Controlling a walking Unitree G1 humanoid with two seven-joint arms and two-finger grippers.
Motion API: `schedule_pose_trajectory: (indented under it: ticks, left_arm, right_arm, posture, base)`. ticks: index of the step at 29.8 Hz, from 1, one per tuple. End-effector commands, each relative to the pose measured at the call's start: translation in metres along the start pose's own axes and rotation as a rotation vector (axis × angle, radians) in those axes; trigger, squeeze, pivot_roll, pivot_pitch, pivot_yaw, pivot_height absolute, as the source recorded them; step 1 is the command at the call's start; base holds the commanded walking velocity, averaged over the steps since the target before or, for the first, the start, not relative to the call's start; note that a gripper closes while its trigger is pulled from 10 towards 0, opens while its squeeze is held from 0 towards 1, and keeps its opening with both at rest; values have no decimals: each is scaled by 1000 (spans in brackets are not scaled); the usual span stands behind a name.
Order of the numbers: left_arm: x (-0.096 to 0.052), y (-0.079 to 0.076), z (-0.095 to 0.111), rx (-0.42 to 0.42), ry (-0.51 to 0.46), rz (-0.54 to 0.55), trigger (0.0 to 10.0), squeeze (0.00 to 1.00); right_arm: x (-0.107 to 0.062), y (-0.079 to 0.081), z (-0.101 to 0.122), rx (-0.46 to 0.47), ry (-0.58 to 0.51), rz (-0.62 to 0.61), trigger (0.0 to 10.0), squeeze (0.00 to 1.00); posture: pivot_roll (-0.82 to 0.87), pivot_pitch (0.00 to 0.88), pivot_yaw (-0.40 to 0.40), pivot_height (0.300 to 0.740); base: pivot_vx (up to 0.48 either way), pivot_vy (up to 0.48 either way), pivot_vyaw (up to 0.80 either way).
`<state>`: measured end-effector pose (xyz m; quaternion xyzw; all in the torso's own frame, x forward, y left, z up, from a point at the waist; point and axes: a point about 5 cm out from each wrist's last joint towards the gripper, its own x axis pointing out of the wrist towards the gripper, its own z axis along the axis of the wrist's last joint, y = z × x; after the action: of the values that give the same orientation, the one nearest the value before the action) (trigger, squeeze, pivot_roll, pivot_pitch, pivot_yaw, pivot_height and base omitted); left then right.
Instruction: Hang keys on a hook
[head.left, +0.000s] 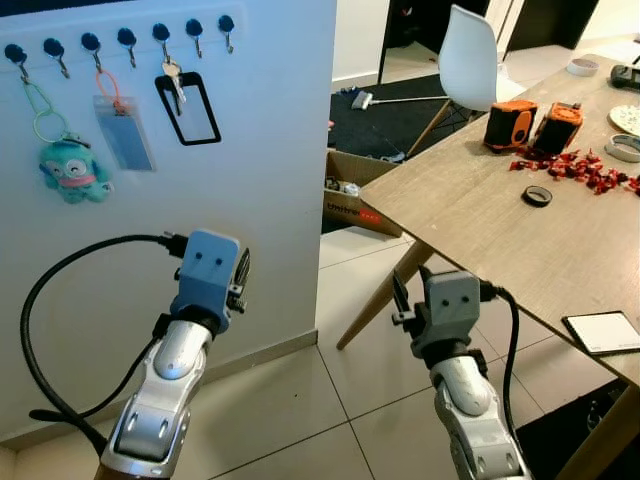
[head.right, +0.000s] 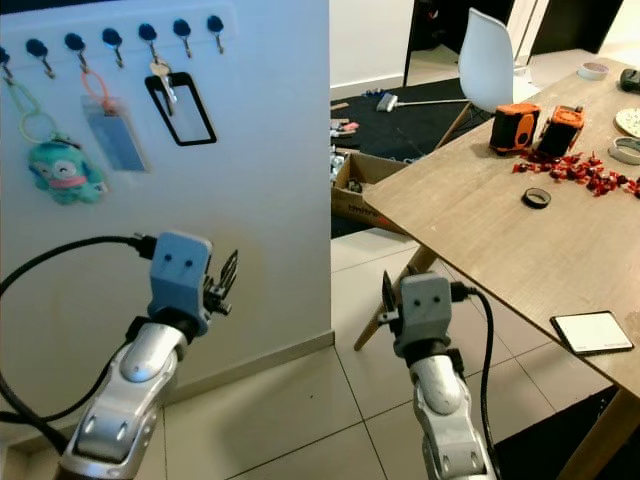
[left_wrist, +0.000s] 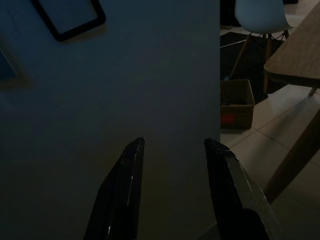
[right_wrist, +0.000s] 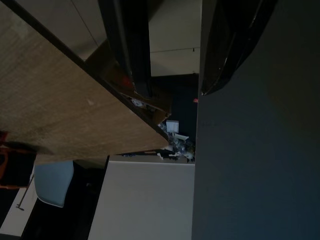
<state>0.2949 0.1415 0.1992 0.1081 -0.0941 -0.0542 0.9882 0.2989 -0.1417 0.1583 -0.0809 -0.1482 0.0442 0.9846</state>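
Keys on the hook, grippers low

Keys (head.left: 173, 82) hang on a hook (head.left: 163, 40) high on the white wall (head.left: 260, 150), with a black tag (head.left: 188, 108). I think they are light, hard and a bit slippery, and they would swing. The ring at the top looks like the best place to hold. My left gripper (head.left: 241, 271) is well below them, near the wall, fingers (left_wrist: 122, 185) spread and holding nothing. My right gripper (head.left: 398, 295) is low by the table (head.left: 500, 230), fingers apart too.

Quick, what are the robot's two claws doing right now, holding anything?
Left gripper: jaws open, holding nothing.
Right gripper: jaws open, holding nothing.
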Motion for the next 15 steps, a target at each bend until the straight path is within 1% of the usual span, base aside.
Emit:
schedule_pose_trajectory:
  ticks: [1,2,4,6,8,11,15]
  left_arm:
    - [-2,0,-7,-28,32,9,10000,0]
    - [-2,1,-10,-23,44,17,10000,0]
    - [-6,-3,-12,-47,60,10,10000,0]
    - [-10,-8,-12,-43,62,-10,10000,0]
    - [-11,-10,-12,-41,61,-17,10000,0]
    - [-10,-10,-12,-35,61,-18,10000,0]
    - [-7,-8,-16,-4,75,-10,10000,0]
  right_arm:
    - [-5,0,-9,11,31,-3,10000,0]
    - [-5,0,-11,12,45,-14,10000,0]
    - [-8,3,-10,11,47,14,10000,0]
    - [-10,7,-12,1,56,38,10000,0]
    - [-9,7,-13,4,61,35,10000,0]
    - [-6,8,-13,14,60,29,10000,0]
    - [-1,11,-11,18,48,39,10000,0]
  posture:
    - [56,160,27,740]
    - [56,174,23,740]
    - [61,175,23,740]
    - [59,174,21,740]
    - [65,177,20,740]
    - [68,175,20,740]
    - [62,159,23,740]
  base:
    - [0,0,0]
    - [0,0,0]
    - [0,0,0]
    - [0,0,0]
    - [0,0,0]
    - [0,0,0]
    - [0,0,0]
